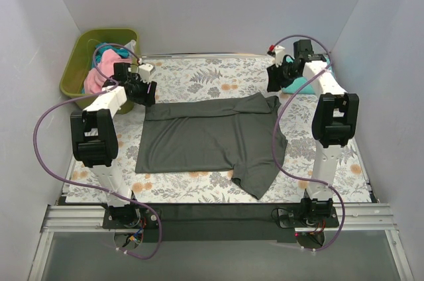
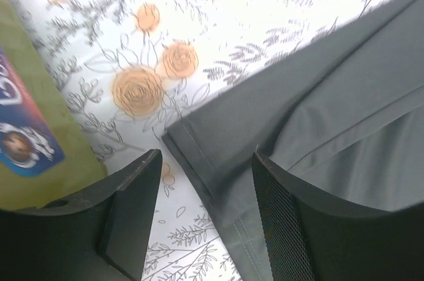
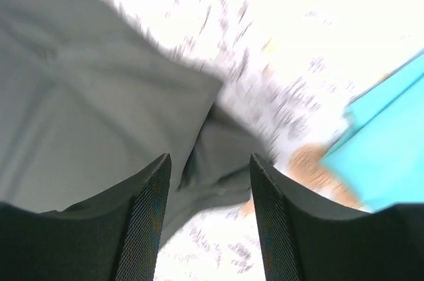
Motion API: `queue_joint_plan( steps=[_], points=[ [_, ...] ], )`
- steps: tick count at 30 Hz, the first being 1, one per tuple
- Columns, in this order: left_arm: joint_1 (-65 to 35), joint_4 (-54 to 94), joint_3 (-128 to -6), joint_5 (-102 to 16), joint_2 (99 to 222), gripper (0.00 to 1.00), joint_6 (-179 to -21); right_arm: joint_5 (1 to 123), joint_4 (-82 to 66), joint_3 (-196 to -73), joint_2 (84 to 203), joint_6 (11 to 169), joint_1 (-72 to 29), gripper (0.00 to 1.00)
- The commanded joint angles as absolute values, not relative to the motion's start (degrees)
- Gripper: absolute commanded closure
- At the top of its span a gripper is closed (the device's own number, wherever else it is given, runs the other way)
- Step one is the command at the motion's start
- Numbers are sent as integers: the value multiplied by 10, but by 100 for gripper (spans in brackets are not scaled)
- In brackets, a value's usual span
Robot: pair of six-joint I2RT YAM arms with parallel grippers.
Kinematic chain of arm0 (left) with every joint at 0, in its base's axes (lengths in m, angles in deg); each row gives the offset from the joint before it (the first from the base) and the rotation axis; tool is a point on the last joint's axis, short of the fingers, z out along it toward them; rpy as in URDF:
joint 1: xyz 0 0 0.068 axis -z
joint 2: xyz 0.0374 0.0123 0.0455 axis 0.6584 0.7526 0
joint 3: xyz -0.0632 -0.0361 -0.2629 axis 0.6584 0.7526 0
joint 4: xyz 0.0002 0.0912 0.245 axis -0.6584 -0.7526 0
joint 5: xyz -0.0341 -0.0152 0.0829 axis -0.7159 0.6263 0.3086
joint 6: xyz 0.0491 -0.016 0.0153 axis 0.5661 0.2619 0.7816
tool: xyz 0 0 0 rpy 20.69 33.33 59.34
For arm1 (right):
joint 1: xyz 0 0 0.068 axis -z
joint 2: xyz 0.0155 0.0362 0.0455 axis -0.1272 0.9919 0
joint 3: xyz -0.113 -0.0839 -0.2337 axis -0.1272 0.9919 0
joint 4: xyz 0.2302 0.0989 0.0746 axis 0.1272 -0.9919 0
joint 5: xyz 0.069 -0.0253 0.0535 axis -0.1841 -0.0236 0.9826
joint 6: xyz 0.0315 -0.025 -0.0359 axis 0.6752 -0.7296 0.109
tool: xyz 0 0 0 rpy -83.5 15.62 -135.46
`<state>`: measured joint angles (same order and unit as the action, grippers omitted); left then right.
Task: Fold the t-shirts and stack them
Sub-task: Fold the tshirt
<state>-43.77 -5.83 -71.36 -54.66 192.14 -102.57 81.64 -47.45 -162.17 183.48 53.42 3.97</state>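
Above far corners of the charcoal t-shirt (image 1: 199, 138), left jaws and right jaws hang spread, apparently poised to pinch them for a fold.

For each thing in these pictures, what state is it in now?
grey t-shirt: spread flat, far edge folded over, one sleeve out
left gripper: open, over the shirt's far corner
right gripper: open, holding nothing
green bin: holds crumpled pink and teal cloth
teal t-shirt: beside the right gripper, mostly hidden

Charcoal t-shirt (image 1: 205, 138) flat mid-table, partly folded; pink/teal t-shirts (image 1: 99, 72) bunched far-left.
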Motion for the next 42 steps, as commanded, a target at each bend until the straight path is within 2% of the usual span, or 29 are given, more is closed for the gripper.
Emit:
queue_joint_plan(
  steps=[1,4,7,14,21,24,26,28,31,35,42],
  points=[
    [-436,-71,-746,-571,1910,46,-1043,844,-479,-1713,1882,605,43,50],
    [-436,-72,-756,-573,1917,44,-1049,857,-482,-1745,1922,631,41,49],
    [-436,-73,-761,-573,1921,35,-1052,867,-482,-1763,1947,653,35,48],
    [-436,-71,-762,-576,1923,34,-1059,871,-479,-1783,2000,675,32,46],
    [-436,-67,-749,-572,1920,34,-1057,924,-473,-1808,2028,701,32,49],
    [-436,-66,-752,-569,1922,34,-1057,941,-471,-1810,2033,710,31,54],
    [-436,-67,-754,-567,1923,34,-1057,955,-473,-1803,2031,710,31,61],
    [-436,-67,-755,-566,1924,34,-1057,968,-473,-1794,2025,708,31,74],
    [-436,-67,-759,-564,1927,34,-1058,995,-473,-1775,2004,702,32,97],
    [-436,-67,-757,-564,1925,34,-1059,1019,-474,-1737,1943,677,31,99],
    [-436,-67,-745,-564,1919,34,-1059,1036,-479,-1595,1839,567,31,99]
  ],
)
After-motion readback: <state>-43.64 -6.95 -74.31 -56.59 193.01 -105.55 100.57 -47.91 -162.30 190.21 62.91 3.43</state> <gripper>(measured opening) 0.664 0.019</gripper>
